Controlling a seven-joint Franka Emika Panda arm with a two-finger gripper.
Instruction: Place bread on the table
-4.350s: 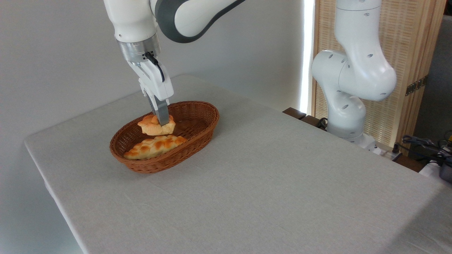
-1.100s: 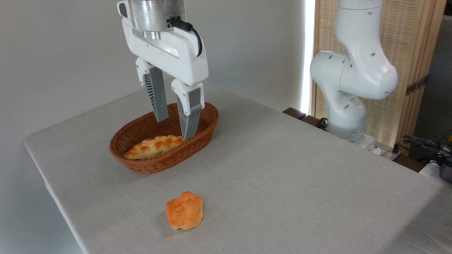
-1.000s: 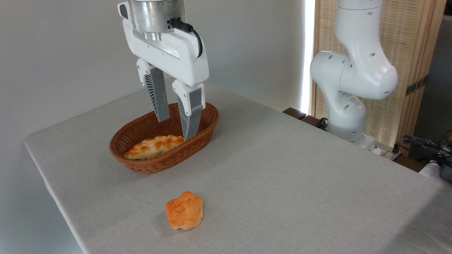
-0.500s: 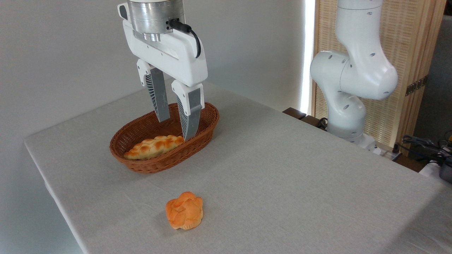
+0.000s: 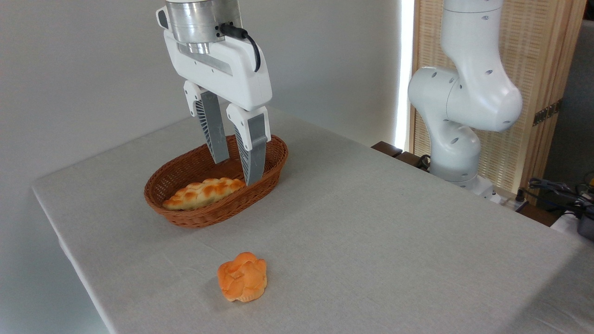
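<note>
The bread (image 5: 242, 277), a small knobbly orange bun, lies by itself on the light grey table (image 5: 371, 222) near the front edge. High above it hangs my gripper (image 5: 238, 171), open, with nothing between its two grey fingers. In the picture the fingertips overlap the right end of the wicker basket.
An oval brown wicker basket (image 5: 185, 215) stands at the back left of the table with a long braided golden loaf (image 5: 203, 192) in it. The arm's white base (image 5: 457, 134) rises at the right, off the table's far edge. Cables lie at the far right.
Since 4.3 s ago the bun has gone from my grip over the basket to the table front. In the last second my open gripper shifted slightly right.
</note>
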